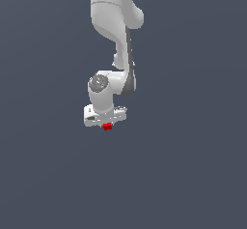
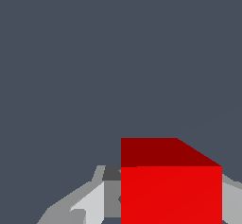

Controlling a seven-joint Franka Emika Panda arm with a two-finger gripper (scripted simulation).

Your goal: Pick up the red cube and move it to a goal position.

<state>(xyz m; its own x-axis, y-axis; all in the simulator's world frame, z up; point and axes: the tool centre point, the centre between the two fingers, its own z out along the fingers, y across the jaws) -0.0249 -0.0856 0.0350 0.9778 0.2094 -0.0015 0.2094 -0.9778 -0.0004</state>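
In the exterior view, the white Panda arm comes down from twelve o'clock and bends at a rounded wrist joint just above the frame's centre. Below that joint sits the gripper, a flat white bar tilted slightly. The red cube is a tiny red spot touching the underside of that bar, at six o'clock from the wrist joint and far narrower than the bar. The fingers themselves are too small to make out here. The background is plain dark grey-blue, with no visible edge or surface line.

In the wrist view, the red cube fills much of the frame around five o'clock from centre, showing a bright front face and a darker top face. Grey and white finger parts lie directly against one side of it, and a pale grey piece shows at the opposite side. The cube sits between these parts, so the hand is clasped on it. The rest is the same flat grey-blue.
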